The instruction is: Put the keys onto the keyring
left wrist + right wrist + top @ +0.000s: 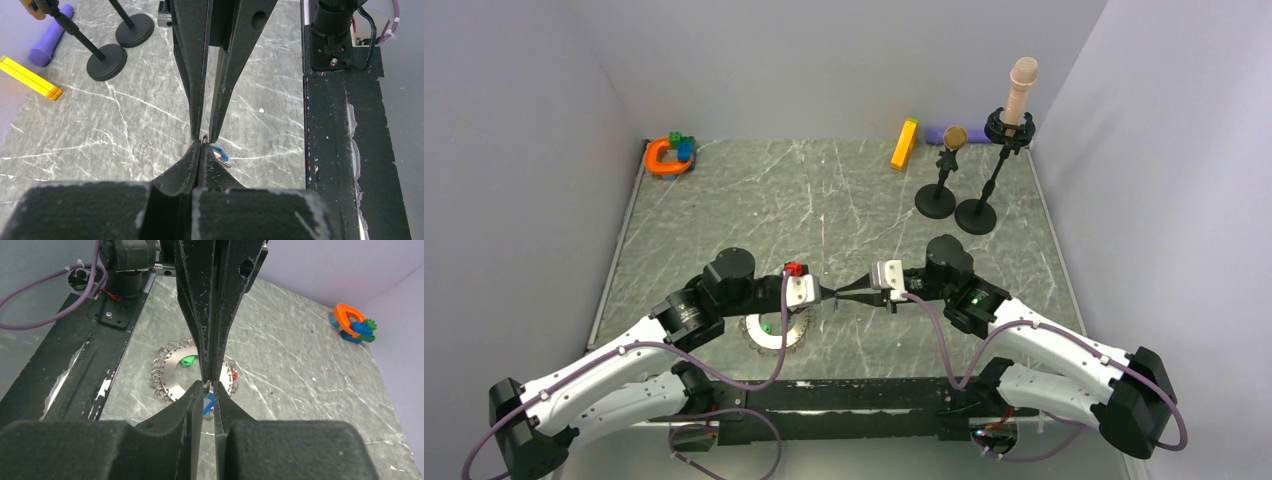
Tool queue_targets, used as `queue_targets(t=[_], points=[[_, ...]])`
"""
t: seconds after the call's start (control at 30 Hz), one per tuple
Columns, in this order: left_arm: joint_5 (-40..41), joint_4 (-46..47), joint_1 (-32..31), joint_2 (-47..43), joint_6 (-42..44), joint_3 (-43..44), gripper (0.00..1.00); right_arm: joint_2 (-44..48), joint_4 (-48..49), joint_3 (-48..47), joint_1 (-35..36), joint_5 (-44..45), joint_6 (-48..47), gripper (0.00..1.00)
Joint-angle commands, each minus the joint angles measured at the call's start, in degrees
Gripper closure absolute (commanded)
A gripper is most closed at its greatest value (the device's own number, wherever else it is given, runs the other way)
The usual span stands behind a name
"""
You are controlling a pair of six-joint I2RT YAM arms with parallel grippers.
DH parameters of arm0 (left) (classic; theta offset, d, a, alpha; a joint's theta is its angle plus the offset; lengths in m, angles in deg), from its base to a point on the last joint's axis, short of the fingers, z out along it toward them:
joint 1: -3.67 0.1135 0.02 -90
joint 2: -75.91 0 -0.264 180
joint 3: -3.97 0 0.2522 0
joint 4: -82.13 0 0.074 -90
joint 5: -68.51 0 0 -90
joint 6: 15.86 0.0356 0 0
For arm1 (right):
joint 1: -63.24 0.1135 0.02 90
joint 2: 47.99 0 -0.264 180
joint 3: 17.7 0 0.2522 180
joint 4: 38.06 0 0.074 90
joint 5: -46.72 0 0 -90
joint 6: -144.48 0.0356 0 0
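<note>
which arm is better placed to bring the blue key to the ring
Probably right. The blue key shows inside the right gripper, and the ring lies on the table just ahead of it. The left gripper is shut, tip to tip with it, seemingly holding the key.

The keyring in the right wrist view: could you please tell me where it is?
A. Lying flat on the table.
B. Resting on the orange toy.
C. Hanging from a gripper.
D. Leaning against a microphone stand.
A: the keyring lies flat on the table beside the black base plate, with a green key inside its opening.
</note>
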Motion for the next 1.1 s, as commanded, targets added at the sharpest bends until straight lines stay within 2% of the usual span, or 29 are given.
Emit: queue_targets(t=[0.0,0.33,0.43,0.57,0.73,0.77,0.87,0.9,0.97,1.07], points=[[0.51,2.25,-0.34,-1.14,-0.50,1.67,1.00,0.29,1.44,-0.82,0.38,0.38,1.14,0.83],[0.51,2.43,-0.34,-1.47,-0.72,1.39,1.00,0.22,1.77,-0.76,0.39,0.48,1.53,0.83],[0.51,2.62,-0.31,-1.37,-0.63,1.42,1.00,0.06,2.23,-0.84,0.42,0.13,1.87,0.88],[0.35,2.52,-0.33,-0.88,-0.59,1.37,1.00,0.01,1.89,-1.29,0.39,-0.37,1.43,1.00],[0.98,2.90,-0.35,-0.73,-0.69,1.19,1.00,0.28,1.44,-1.37,0.42,-2.11,0.61,1.00],[1.44,2.95,-0.34,-0.85,-0.99,1.19,0.94,0.39,1.29,-1.35,0.39,-2.01,0.39,1.00],[3.18,3.38,-0.32,-2.14,-2.19,0.64,0.58,0.58,-0.42,-1.61,0.29,-0.97,-0.98,1.00],[3.69,4.19,-0.25,-3.19,-2.57,-0.09,0.49,0.82,-1.63,-1.61,0.22,-0.72,-1.80,1.00],[5.43,5.91,-0.14,-5.84,-3.56,-1.77,0.36,1.45,-3.83,-1.89,0.02,-0.04,-3.32,1.00],[8.33,6.78,0.84,-9.30,-4.49,-4.38,0.30,2.67,-7.06,-2.05,-1.12,0.69,-4.71,1.00]])
